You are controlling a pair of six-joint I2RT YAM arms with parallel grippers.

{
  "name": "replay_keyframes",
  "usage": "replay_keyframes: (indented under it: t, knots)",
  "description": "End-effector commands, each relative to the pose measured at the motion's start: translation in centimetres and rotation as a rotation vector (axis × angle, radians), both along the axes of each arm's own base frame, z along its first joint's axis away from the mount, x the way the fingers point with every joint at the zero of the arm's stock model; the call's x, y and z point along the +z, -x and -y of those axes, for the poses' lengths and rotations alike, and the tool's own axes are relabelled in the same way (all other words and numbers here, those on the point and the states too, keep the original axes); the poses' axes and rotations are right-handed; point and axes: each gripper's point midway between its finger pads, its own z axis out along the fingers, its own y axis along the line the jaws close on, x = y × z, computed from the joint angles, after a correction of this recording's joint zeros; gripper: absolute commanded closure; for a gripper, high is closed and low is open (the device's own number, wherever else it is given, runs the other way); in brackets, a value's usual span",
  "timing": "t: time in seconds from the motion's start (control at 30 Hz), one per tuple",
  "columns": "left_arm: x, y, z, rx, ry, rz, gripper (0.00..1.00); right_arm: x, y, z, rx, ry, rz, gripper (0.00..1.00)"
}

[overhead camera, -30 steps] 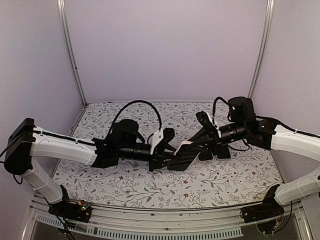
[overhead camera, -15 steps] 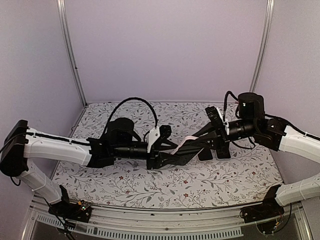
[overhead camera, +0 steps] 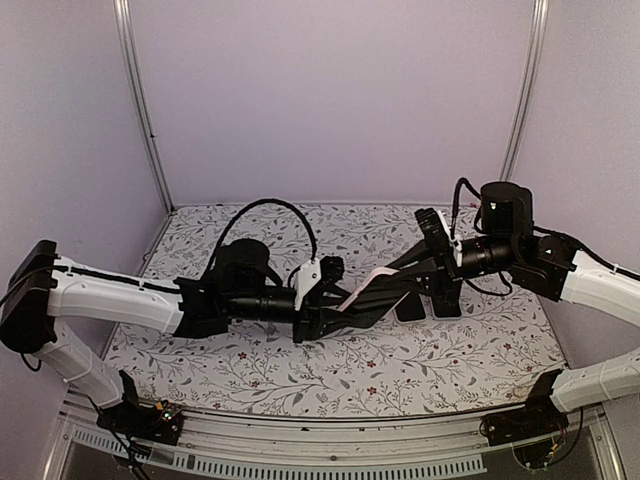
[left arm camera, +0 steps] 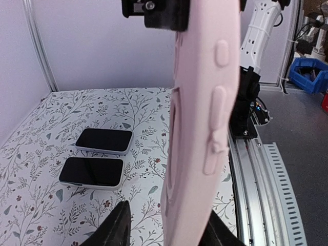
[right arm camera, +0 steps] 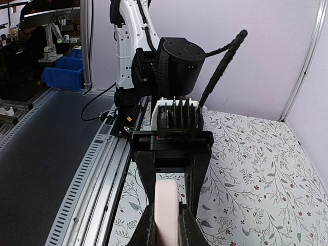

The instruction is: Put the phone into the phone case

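A pale pink phone case (overhead camera: 372,281) hangs in the air between my two grippers, tilted up to the right. My right gripper (overhead camera: 415,277) is shut on its upper end; in the right wrist view the case (right arm camera: 167,205) sits edge-on between my fingers (right arm camera: 166,218). My left gripper (overhead camera: 335,308) straddles the lower end with its jaws apart. In the left wrist view the case (left arm camera: 200,102) leans on the right finger, with a gap to the left finger (left arm camera: 122,225). Two dark-screened phones (left arm camera: 105,140) (left arm camera: 92,171) lie flat side by side on the table.
The floral tablecloth (overhead camera: 250,365) covers the table. The phones lie under my right arm in the top view (overhead camera: 410,305). A metal rail (left arm camera: 261,184) runs along the near edge. Purple walls and frame posts (overhead camera: 140,110) close in the back and sides.
My right gripper has moved right and up with the case, so the case now stands steeper. My left arm has shifted slightly left and stayed at the case's lower end.
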Motion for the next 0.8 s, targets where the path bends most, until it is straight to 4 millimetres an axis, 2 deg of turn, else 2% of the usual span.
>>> replay_keyframes:
  t: [0.0, 0.03, 0.07, 0.13, 0.2, 0.27, 0.37, 0.4, 0.43, 0.47, 0.6, 0.7, 0.77]
  knots:
    - [-0.6, -0.6, 0.4, 0.014, -0.017, -0.035, 0.55, 4.2, 1.1, 0.0, 0.053, -0.105, 0.096, 1.00]
    - [-0.6, -0.7, 0.5, 0.015, -0.020, -0.035, 0.59, 4.3, 1.1, -0.1, 0.054, -0.106, 0.097, 1.00]
    - [-0.7, -0.8, 0.7, 0.012, -0.026, -0.037, 0.67, 4.3, 1.1, -0.1, 0.054, -0.107, 0.099, 1.00]
    - [-0.7, -0.9, 0.8, 0.012, -0.025, -0.040, 1.00, 4.3, 1.1, -0.1, 0.057, -0.107, 0.099, 1.00]
    - [0.0, -1.0, 0.7, 0.026, -0.003, -0.039, 1.00, 4.1, 0.8, -0.1, 0.045, -0.100, 0.093, 0.99]
    - [1.0, -1.0, 0.5, 0.038, 0.032, -0.037, 1.00, 3.6, 0.0, -0.3, -0.002, -0.089, 0.082, 0.77]
    - [3.1, -0.7, -0.1, 0.039, 0.103, -0.028, 1.00, 2.3, -1.3, -0.2, -0.080, -0.064, 0.044, 0.34]
    - [4.2, -0.5, -0.4, 0.038, 0.138, -0.024, 1.00, 1.7, -1.4, -0.1, -0.093, -0.067, 0.040, 0.24]
    - [5.2, -0.2, -0.7, 0.031, 0.171, -0.019, 1.00, 1.6, -1.6, -0.1, -0.107, -0.076, 0.043, 0.17]
    - [6.2, 0.1, -1.0, 0.024, 0.208, -0.015, 1.00, 0.6, -1.7, 0.0, -0.117, -0.072, 0.022, 0.13]
    - [9.1, 1.1, -1.9, -0.006, 0.322, -0.035, 1.00, -0.2, -1.6, -0.4, -0.101, -0.096, -0.044, 0.13]
    - [9.8, 1.6, -2.1, -0.028, 0.349, -0.055, 1.00, -0.6, -1.2, -1.2, -0.043, -0.104, -0.113, 0.17]
    - [9.6, 1.5, -1.9, -0.028, 0.345, -0.071, 1.00, -0.5, -0.9, -1.6, -0.009, -0.118, -0.127, 0.25]
